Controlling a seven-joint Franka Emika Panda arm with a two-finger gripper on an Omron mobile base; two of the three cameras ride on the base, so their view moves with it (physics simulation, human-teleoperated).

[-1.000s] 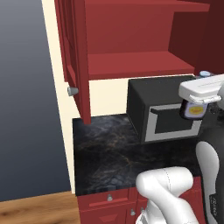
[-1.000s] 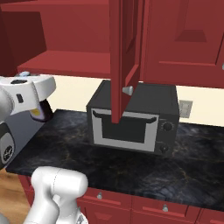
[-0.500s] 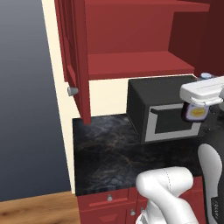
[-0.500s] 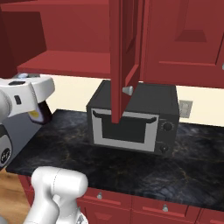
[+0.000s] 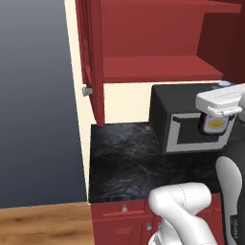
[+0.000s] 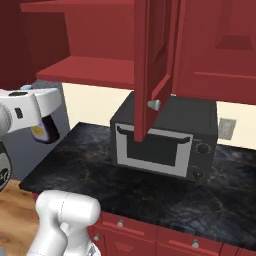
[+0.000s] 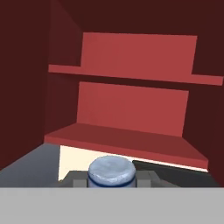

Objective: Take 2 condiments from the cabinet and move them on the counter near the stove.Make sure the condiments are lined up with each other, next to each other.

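Observation:
My gripper (image 5: 214, 115) is shut on one of the condiments, a dark purple bottle (image 5: 214, 124) with a yellow label and a pale bluish cap. It hangs in the air in front of the microwave, well above the black counter (image 5: 124, 162). From the right base the same bottle (image 6: 44, 131) shows under the white hand at the far left, with the gripper (image 6: 42, 125) around it. The hand view looks over the cap (image 7: 110, 171) into the open red cabinet (image 7: 122, 140), whose shelves are bare. The stove is out of view.
A black microwave (image 6: 165, 140) stands on the counter (image 6: 100, 175) under the cabinet. The open cabinet door (image 5: 91, 57) with its silver knob (image 5: 87, 90) hangs out over the counter's left part. A grey wall borders the counter on the left.
My base has shifted a touch; the gripper with the bottle has moved along with it.

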